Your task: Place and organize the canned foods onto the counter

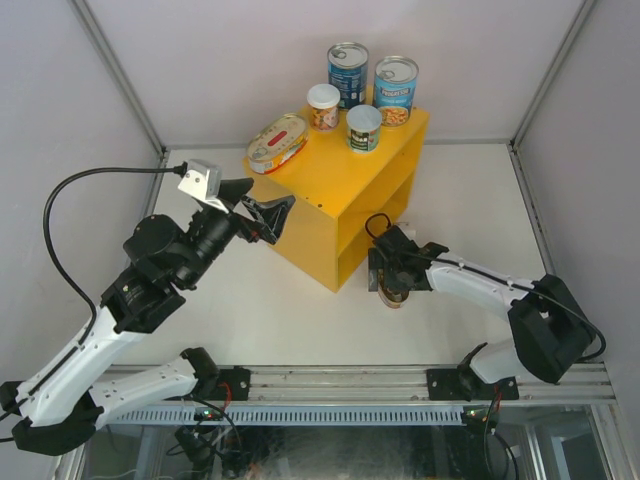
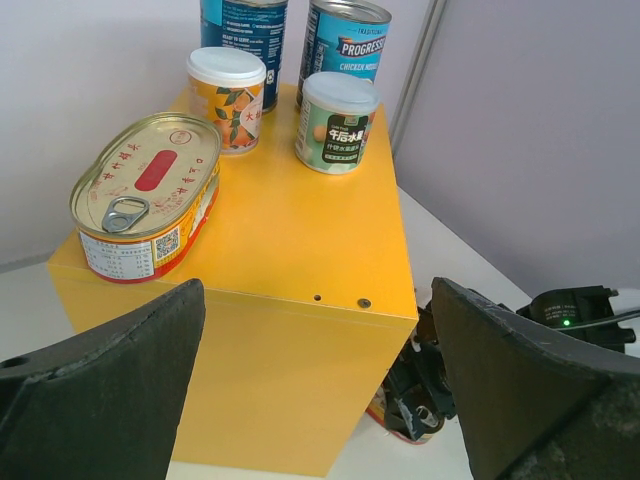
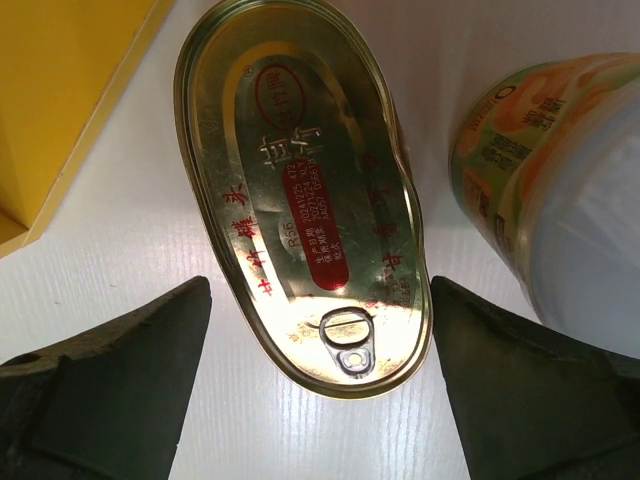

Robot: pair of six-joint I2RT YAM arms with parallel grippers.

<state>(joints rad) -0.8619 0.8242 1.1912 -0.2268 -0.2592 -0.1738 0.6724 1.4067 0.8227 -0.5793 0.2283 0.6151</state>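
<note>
White tabletop, grey enclosure walls: five cans up on the yellow cabinet (image 1: 335, 185), two down on the table.

Cabinet top, back edge: tall blue can (image 1: 348, 72) and blue Progresso can (image 1: 396, 90) side by side, upright. In front of them stand the orange-labelled small can (image 1: 323, 106) and the green-labelled small can (image 1: 364, 127), both with pale lids. An oval tin (image 1: 277, 142) lies flat at the left corner, pull-tab up. The left gripper (image 1: 265, 205) hovers beside the cabinet's near-left corner, jaws spread wide, holding nothing. The right gripper (image 1: 395, 285) is low on the table by the cabinet's open side, jaws apart, fingers either side of a second oval tin (image 3: 300, 190) with a gap showing on only one side. A third small can (image 3: 560, 200) sits just beside that tin.
</note>
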